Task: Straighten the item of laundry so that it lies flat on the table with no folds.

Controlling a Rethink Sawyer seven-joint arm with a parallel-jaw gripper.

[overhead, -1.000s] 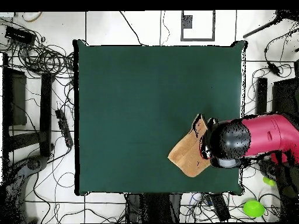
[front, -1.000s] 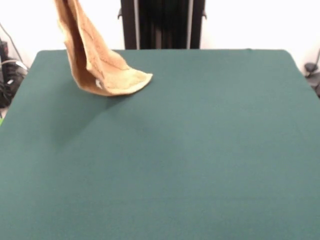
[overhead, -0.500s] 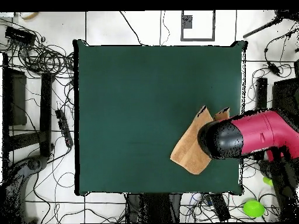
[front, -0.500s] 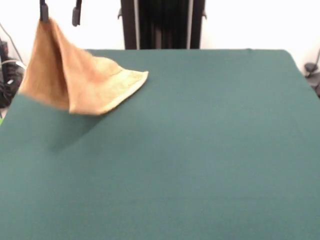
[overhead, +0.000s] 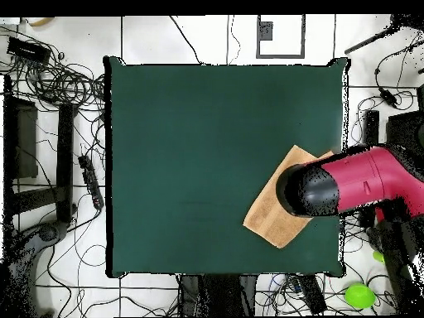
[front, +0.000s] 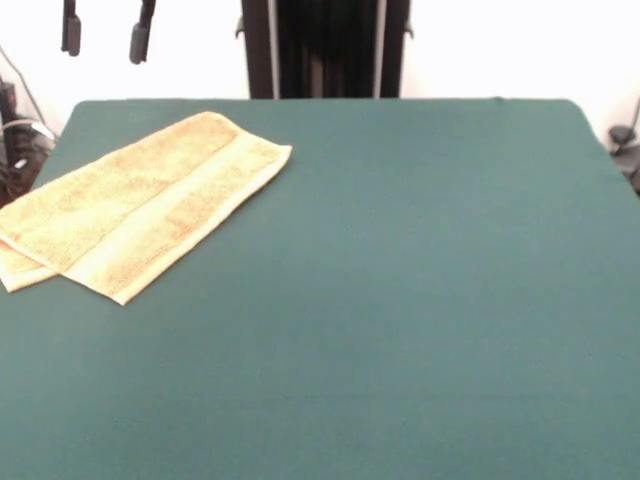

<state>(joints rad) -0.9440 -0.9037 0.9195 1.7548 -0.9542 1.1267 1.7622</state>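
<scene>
- My jaws hang apart and empty above the towel; only the two tips show in the front view.
- The towel lies below me near the edge of the surface, doubled lengthwise into a long strip, w/ an under-layer peeking out at one end.
- It looks light, soft and floppy: it'll drape, not hold shape, and terry should drag on the cloth.
- Best hold, I reckon: pinch the top layer only at a free corner or along the long edge, then peel it over.
- Overhead, my arm covers part of the towel, so which edge is the fold I can't quite tell.
- Nothing else on the surface, nothing in the way.
</scene>
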